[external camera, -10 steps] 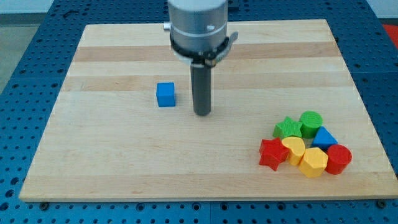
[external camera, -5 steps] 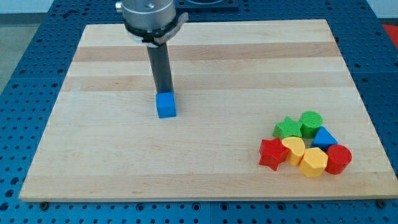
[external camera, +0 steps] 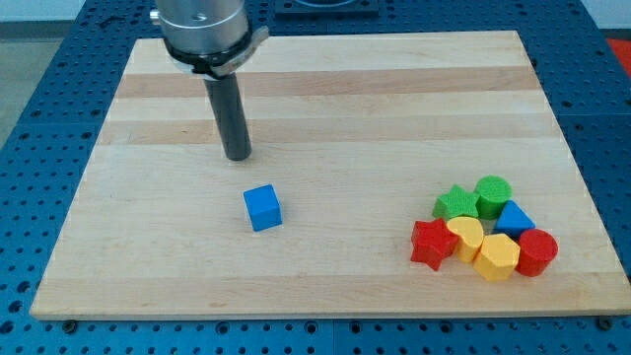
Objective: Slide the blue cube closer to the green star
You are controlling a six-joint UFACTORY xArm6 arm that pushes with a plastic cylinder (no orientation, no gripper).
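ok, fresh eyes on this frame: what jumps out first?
The dark rod, with my tip on the board at upper left. Just below and to the right of it, apart, sits a lone blue cube. At the view's lower right is a tight cluster of coloured blocks, the green star at its upper left.

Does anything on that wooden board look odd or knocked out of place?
Only the blue cube stands out: it sits alone and slightly twisted, far from the green star and the other blocks huddled at the view's lower right. My tip is above it and to the left in the view, not touching it. Nothing looks damaged.
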